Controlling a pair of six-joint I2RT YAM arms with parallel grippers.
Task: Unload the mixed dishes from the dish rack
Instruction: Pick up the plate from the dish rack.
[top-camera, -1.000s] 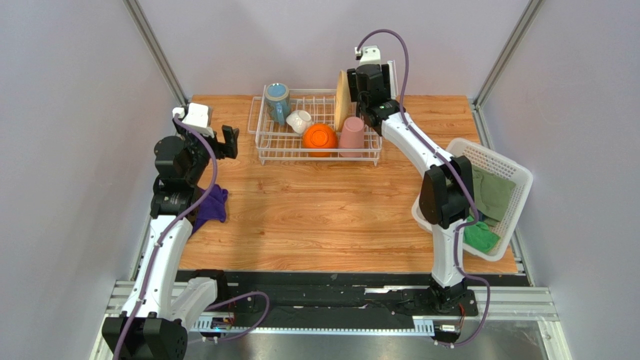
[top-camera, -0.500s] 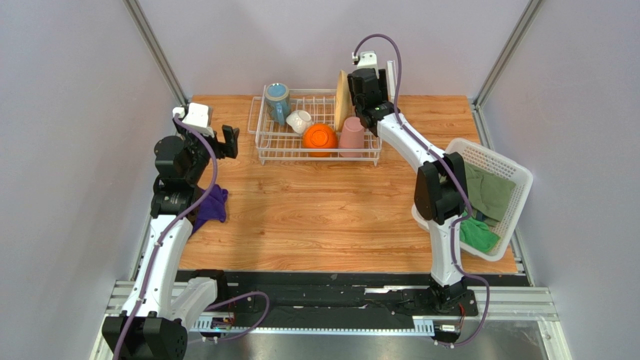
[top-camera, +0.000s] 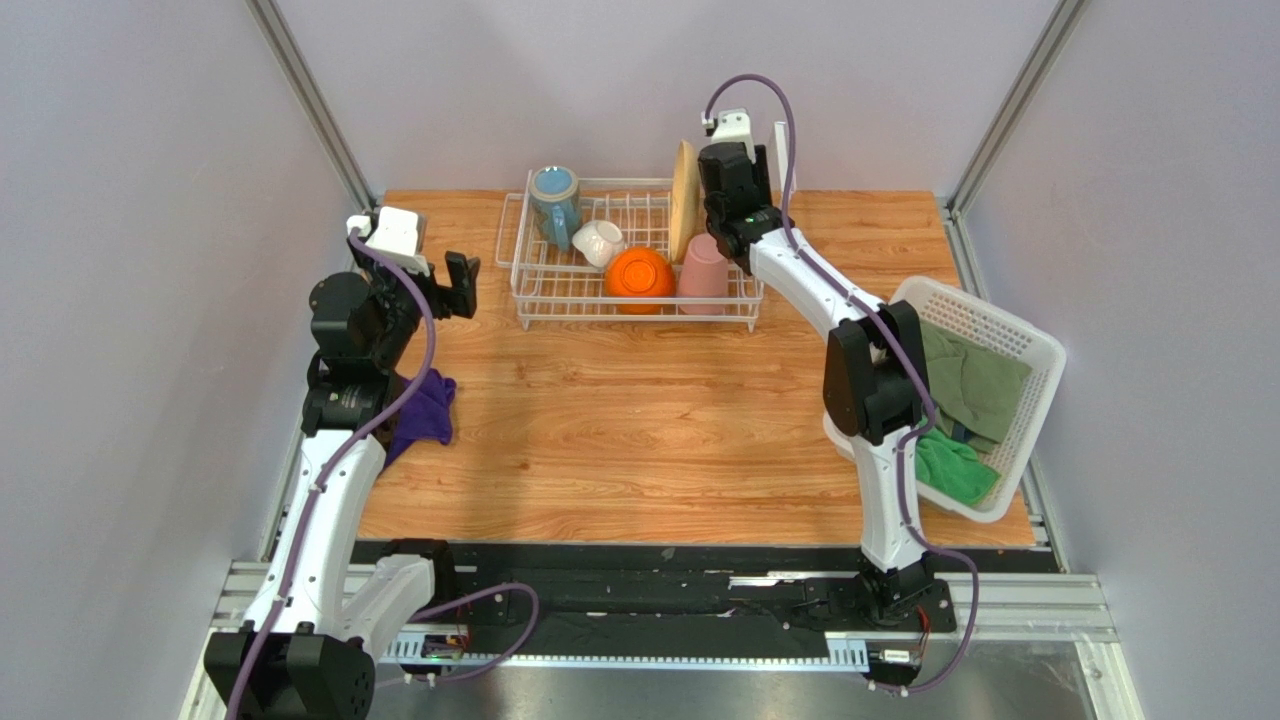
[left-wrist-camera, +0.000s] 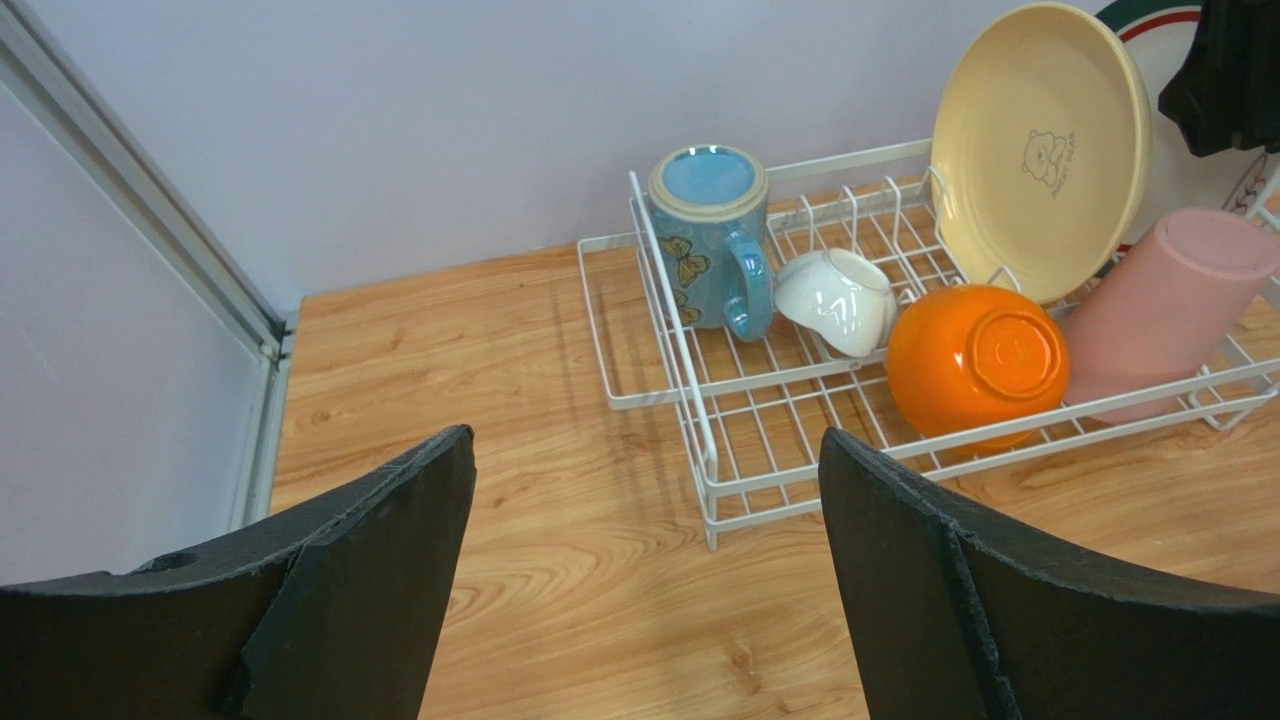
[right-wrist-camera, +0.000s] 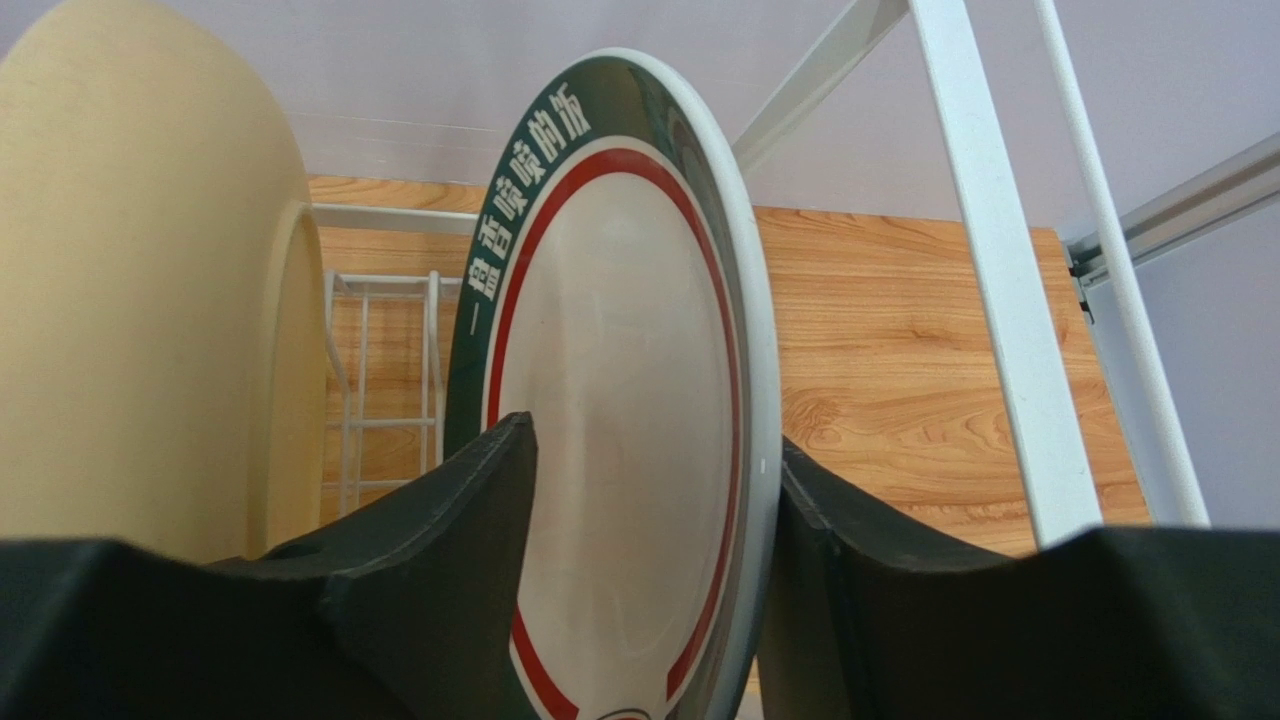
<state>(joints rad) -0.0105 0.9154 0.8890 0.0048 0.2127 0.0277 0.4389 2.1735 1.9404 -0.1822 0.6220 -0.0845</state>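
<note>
Right tool (right-wrist-camera: 654, 443) straddles the dark-rimmed plate (right-wrist-camera: 631, 300), one finger to each side; whether it is clenched on the plate cannot be told. The plate stands on edge at the right end of the dish rack (top-camera: 519, 278), just beside the cream-yellow plate (right-wrist-camera: 135, 300), at the far side of the desk (top-camera: 631, 435). Left tool (left-wrist-camera: 646, 450) hangs released, well apart from the rack, to its left.

Glossy dark-rimmed plate (right-wrist-camera: 631, 390); white wire dish rack (top-camera: 544, 285); wood-grain table (top-camera: 631, 435).
</note>
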